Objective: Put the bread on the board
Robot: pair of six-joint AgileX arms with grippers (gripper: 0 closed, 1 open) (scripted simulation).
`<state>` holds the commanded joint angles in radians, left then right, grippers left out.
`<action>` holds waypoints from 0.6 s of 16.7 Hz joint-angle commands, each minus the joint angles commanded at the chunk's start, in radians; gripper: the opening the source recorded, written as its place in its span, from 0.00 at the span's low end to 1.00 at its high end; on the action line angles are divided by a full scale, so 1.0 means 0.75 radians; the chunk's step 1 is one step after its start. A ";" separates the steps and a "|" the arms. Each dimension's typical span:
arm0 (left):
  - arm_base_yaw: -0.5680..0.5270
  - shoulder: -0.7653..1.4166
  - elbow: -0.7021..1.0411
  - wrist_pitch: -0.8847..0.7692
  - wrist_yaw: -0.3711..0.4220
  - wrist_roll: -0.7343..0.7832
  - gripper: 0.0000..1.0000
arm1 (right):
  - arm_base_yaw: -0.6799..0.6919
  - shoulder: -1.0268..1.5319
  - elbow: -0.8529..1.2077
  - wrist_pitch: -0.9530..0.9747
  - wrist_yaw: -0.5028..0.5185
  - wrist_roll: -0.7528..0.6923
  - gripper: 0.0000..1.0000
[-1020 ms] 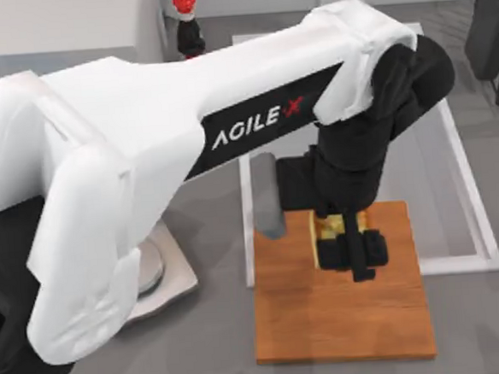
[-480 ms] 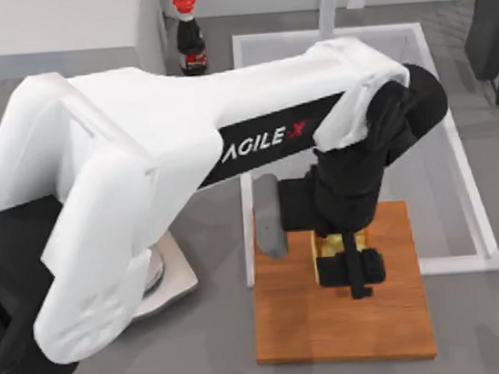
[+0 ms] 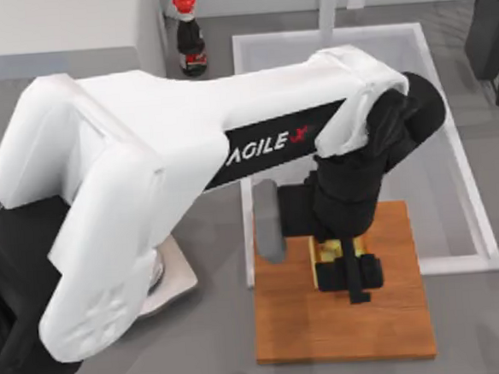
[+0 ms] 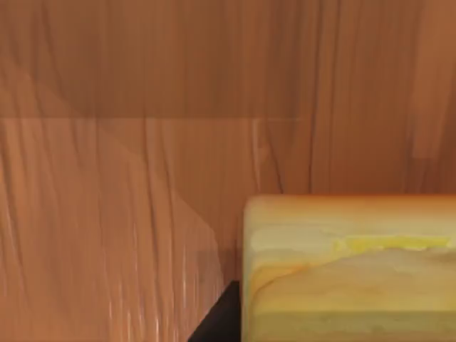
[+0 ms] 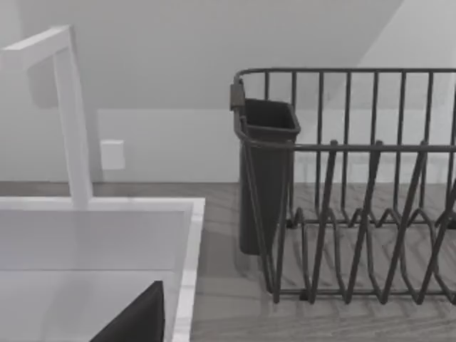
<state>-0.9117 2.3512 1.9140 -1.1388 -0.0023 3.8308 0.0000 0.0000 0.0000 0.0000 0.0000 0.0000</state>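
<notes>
1. One small chunk of bread (image 3: 329, 250) sits low over the upper middle of the board (image 3: 344, 317), between the fingers of the left gripper (image 3: 348, 270), which are closed on its sides. From the left wrist view the bread (image 4: 349, 267) lies very close over the wood grain of the board (image 4: 142, 142); whether it is touching cannot be told.
2. It looks light and soft, judging by the pale crumb and thin crust. A hard squeeze would likely dent it, so a gentle hold across the flat crust sides seems best, and letting go should be slow so it does not stick to a finger or tip.
3. Near the board, a white sink (image 3: 463, 181) lies at the upper right of the table, and its basin looks bare. A dark dish rack (image 5: 356, 185) with a cutlery cup (image 5: 267, 178) stands beside the sink, and nothing can be seen in either.
4. A silver scale (image 3: 175, 282) sits left of the board and a bottle (image 3: 189, 35) stands at the back.
5. My right arm is parked near the sink; I cannot tell its gripper's state.
</notes>
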 joint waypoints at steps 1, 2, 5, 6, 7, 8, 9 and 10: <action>0.000 0.000 0.000 0.000 0.000 0.000 0.30 | 0.000 0.000 0.000 0.000 0.000 0.000 1.00; 0.000 0.000 0.000 0.000 0.000 0.000 0.38 | 0.000 0.000 0.000 0.000 0.000 0.000 1.00; 0.000 0.000 0.000 0.000 0.000 0.000 0.60 | 0.000 0.000 0.000 0.000 0.000 0.000 1.00; 0.000 0.000 0.000 0.000 0.000 0.000 0.68 | 0.000 0.000 0.000 0.000 0.000 0.000 1.00; 0.000 0.000 0.000 0.000 0.000 0.000 0.75 | 0.000 0.000 0.000 0.000 0.000 0.000 1.00; 0.000 0.000 0.000 0.000 0.000 0.000 0.83 | 0.000 0.000 0.000 0.000 0.000 0.000 1.00; 0.000 0.000 0.000 0.000 0.000 0.000 0.90 | 0.000 0.000 0.000 0.000 0.000 0.000 1.00; 0.000 0.000 0.000 0.000 0.000 0.000 0.98 | 0.000 0.000 0.000 0.000 0.000 0.000 1.00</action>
<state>-0.9117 2.3512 1.9140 -1.1388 -0.0023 3.8308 0.0000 0.0000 0.0000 0.0000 0.0000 0.0000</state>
